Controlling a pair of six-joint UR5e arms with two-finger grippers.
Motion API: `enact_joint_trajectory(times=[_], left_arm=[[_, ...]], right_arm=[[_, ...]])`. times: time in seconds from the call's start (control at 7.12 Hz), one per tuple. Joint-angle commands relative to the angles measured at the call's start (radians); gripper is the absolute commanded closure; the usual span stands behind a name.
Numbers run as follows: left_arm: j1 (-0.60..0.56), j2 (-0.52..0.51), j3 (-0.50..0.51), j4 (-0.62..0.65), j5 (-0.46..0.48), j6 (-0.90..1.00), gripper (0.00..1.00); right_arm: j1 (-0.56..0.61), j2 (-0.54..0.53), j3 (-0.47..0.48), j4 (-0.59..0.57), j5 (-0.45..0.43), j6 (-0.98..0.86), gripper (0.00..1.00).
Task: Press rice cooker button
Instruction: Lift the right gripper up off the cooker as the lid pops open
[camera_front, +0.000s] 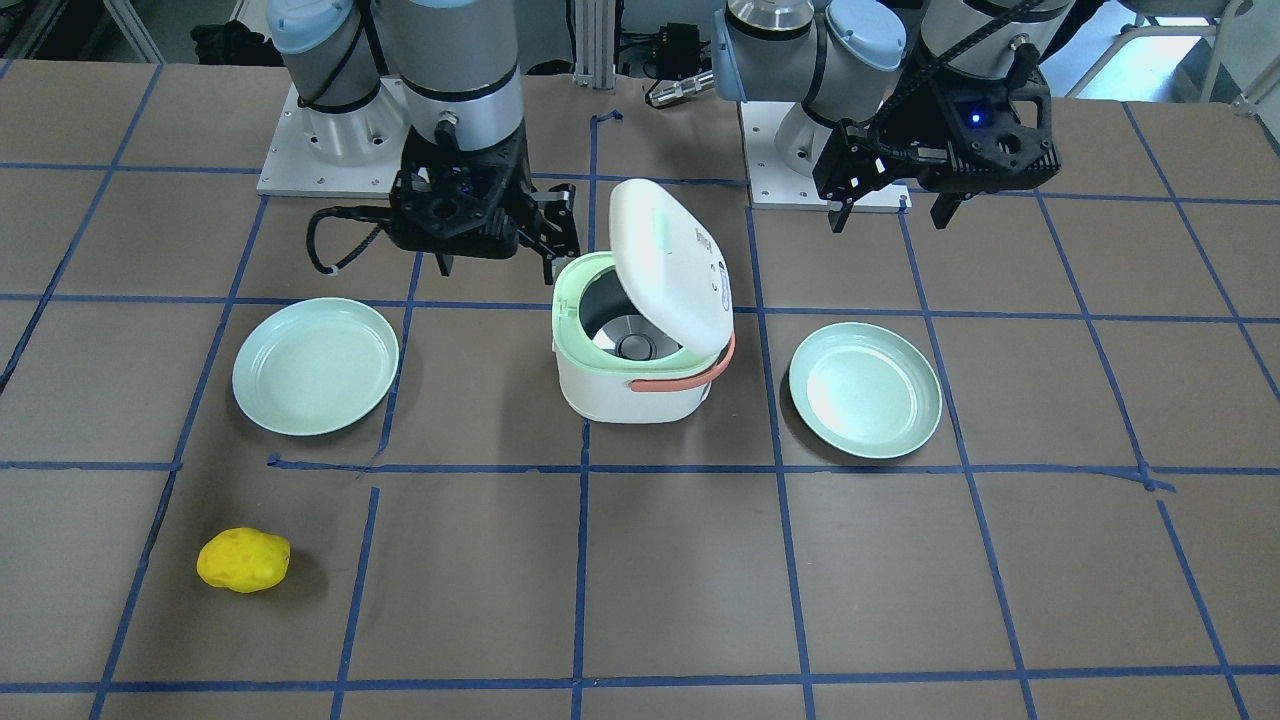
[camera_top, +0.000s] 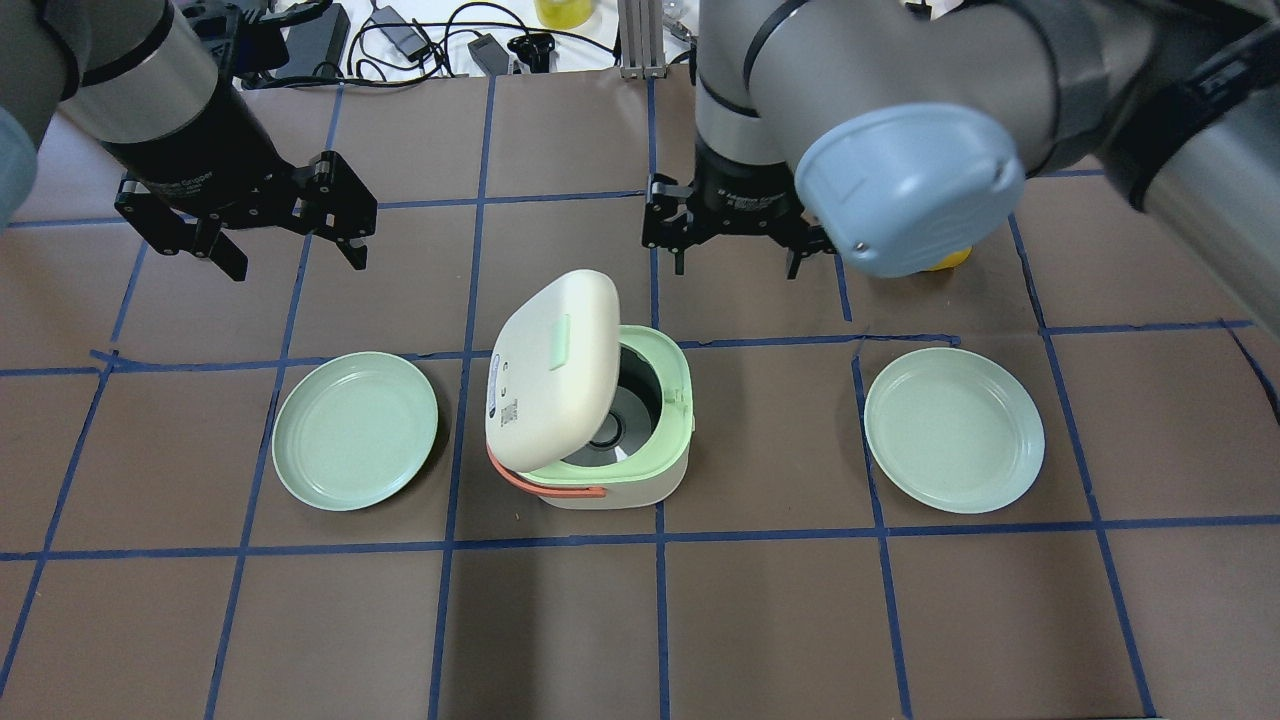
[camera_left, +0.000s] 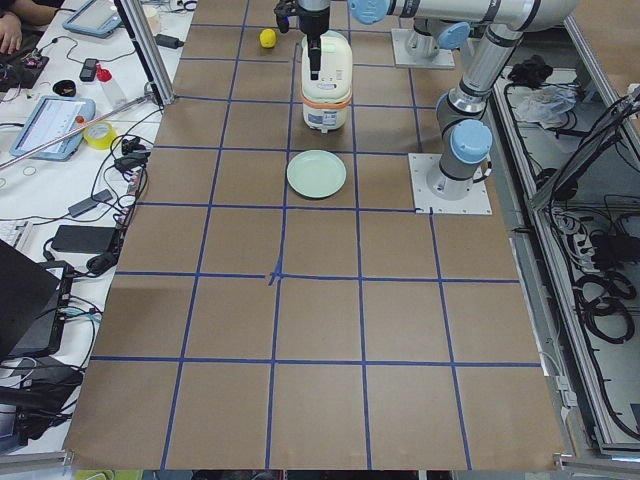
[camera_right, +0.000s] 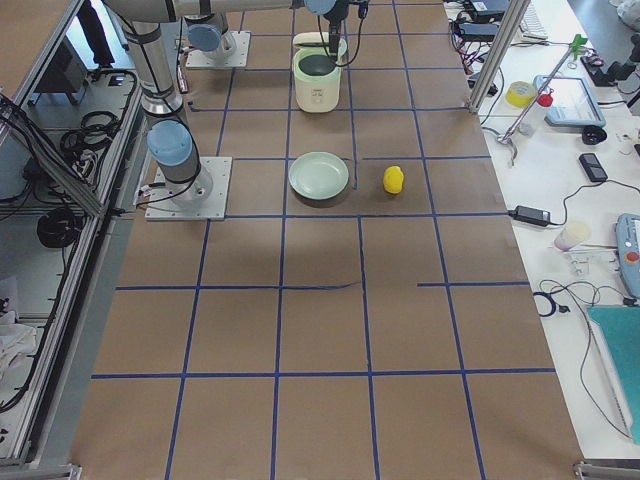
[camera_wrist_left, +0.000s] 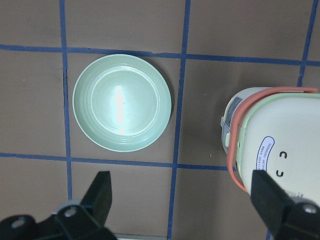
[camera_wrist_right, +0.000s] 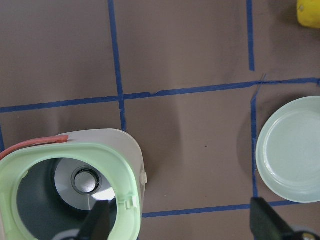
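lid up, both grippers clear

both pairs of jaws are spread wide and hold nothing. the right gripper (camera_top: 735, 255) hangs above the table just beside the cooker (camera_top: 588, 395). the left gripper (camera_top: 298, 262) hangs further off, near a plate (camera_top: 355, 430). the cooker sits mid-table between two plates with its lid (camera_top: 552, 370) tipped up and the pot showing. i'd guess the press is done, since nothing touches it.

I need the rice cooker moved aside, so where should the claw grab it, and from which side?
Probably the pale green rim of the rice cooker on the robot's right, from above, straddling the wall. The lid tilts open away from that side, while the coral handle lies folded against the body beneath the lid.
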Motion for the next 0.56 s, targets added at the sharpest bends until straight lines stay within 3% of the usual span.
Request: enact_joint_trajectory(times=[0.0, 0.42], left_arm=[[0.0, 0.0, 0.0, 0.0, 0.0, 0.001, 0.0], [0.0, 0.0, 0.0, 0.0, 0.0, 0.0, 0.0]], right_arm=[[-0.116, -0.002, -0.087, 0.054, 0.009, -0.104, 0.0], [-0.222, -0.002, -0.14, 0.04, 0.051, -0.219, 0.0]])
